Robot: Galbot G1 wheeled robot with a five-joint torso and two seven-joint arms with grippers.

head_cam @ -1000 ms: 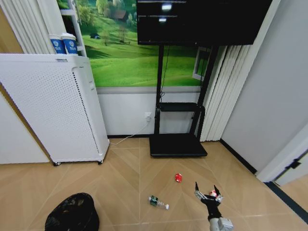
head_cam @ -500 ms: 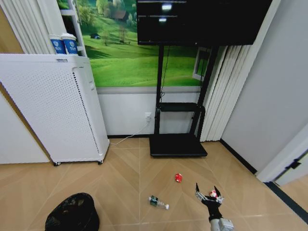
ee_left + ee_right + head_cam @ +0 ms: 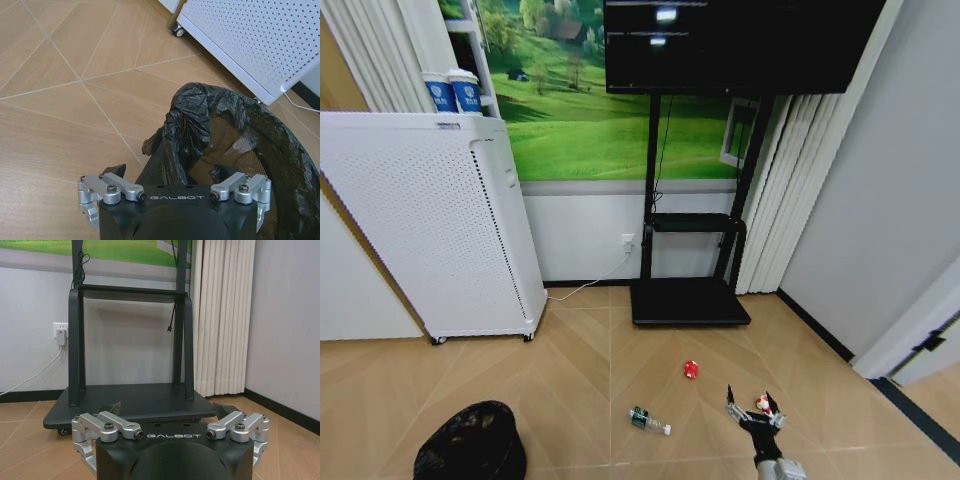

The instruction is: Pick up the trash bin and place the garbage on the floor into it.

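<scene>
The trash bin (image 3: 470, 446), round, black and lined with a crinkled bag, stands on the floor (image 3: 580, 370) at my near left. My left gripper (image 3: 172, 172) is open right at the bin's (image 3: 235, 135) rim, one fingertip (image 3: 117, 169) outside the bag. The garbage lies on the parquet: a clear bottle (image 3: 650, 421), a red scrap (image 3: 691, 369) and a red-and-white wrapper (image 3: 761, 403). My right gripper (image 3: 751, 400) hangs open low over the floor, and the wrapper shows between its fingers. I cannot tell whether it touches the wrapper. The right gripper (image 3: 168, 409) faces the TV stand.
A tall white perforated appliance (image 3: 430, 230) on castors stands at the left wall with two blue-and-white cups (image 3: 452, 92) on top. A black TV stand (image 3: 688, 300) sits against the back wall, its cable hanging loose. Curtains and a grey wall close the right side.
In the head view my right gripper has slid slightly nearer to me, still open around the wrapper's spot. The bin, bottle and red scrap have not moved.
</scene>
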